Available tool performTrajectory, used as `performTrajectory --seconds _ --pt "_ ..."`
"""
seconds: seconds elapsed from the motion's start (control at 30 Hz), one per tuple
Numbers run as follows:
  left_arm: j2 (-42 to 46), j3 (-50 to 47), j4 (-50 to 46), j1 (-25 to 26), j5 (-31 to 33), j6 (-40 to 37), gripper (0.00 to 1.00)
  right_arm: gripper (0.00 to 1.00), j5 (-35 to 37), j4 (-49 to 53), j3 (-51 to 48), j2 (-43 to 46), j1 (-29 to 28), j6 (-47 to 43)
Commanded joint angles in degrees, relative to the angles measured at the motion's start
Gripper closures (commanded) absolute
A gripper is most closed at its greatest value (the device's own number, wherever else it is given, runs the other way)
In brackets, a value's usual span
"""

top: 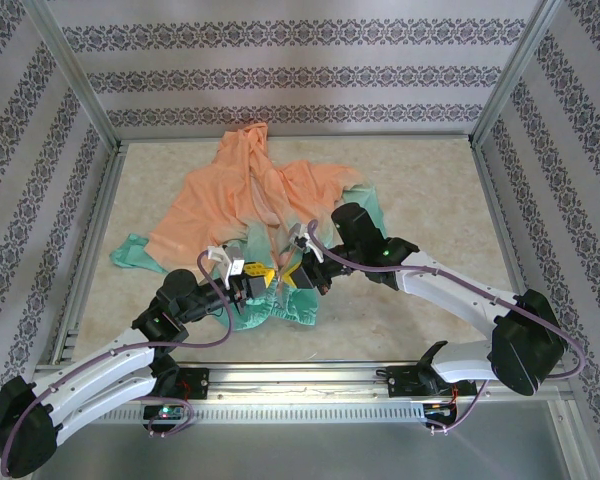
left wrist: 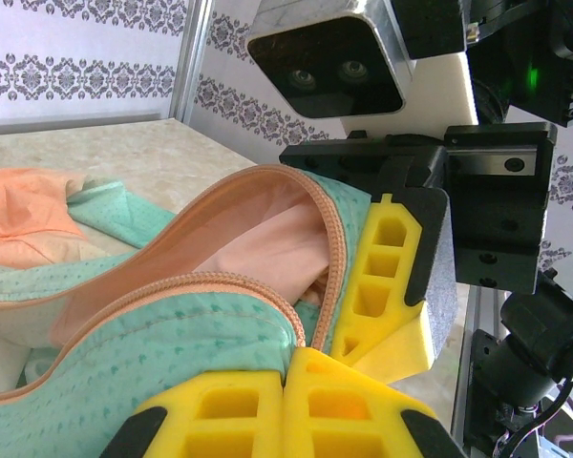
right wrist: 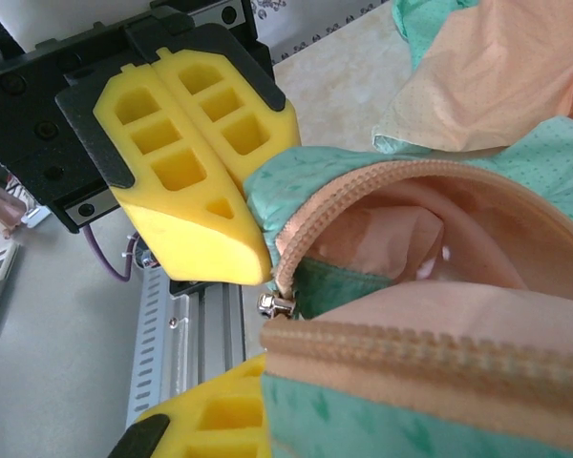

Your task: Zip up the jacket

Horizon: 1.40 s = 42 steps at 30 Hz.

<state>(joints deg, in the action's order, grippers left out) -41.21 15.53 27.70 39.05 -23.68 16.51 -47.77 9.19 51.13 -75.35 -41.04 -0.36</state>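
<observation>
Spread mid-table: the jacket, orange hood far, mint hem near. At the near hem, left gripper pinched shut on mint cloth, yellow fingers pressed together. Just right of it, right gripper clamped on the opposite hem edge. Between them, peach zipper teeth parted into a gaping loop. Small metal slider low at the hem.

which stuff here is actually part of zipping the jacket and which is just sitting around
Part of the job: the jacket, its open zipper, the left gripper and the right gripper, both clamped on the green hem beside the zipper.
Just there: the table, the metal frame, the patterned walls.
</observation>
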Motion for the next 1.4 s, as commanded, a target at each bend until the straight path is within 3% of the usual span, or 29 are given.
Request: performTrajectory --seconds 0.0,0.67,1.07,1.3,1.33,1.37 --pt "0.43 0.03 0.83 0.76 -0.49 0.16 1.00 1.00 0.88 -2.67 0.48 0.64 -0.20 -0.87" --pt "0.96 -1.02 -0.72 0.76 -0.96 1.77 1.00 1.00 4.38 -6.96 -2.34 3.60 0.51 2.18" --pt "3.04 1.19 -10.51 0.72 -3.13 1.25 1.00 1.00 3.23 -8.96 -3.58 4.03 1.28 4.21" --pt "3.76 5.50 -21.69 0.68 -3.88 -0.08 1.00 1.00 -0.65 -12.01 -4.24 2.37 1.75 6.56" --pt "4.58 5.97 -22.81 0.68 -3.19 -0.29 0.98 1.00 -1.38 -13.51 -4.81 1.94 1.74 7.61" --pt "5.49 6.17 -23.35 0.68 -2.34 -0.19 0.87 1.00 -1.89 -14.91 -5.19 1.65 1.75 8.49"
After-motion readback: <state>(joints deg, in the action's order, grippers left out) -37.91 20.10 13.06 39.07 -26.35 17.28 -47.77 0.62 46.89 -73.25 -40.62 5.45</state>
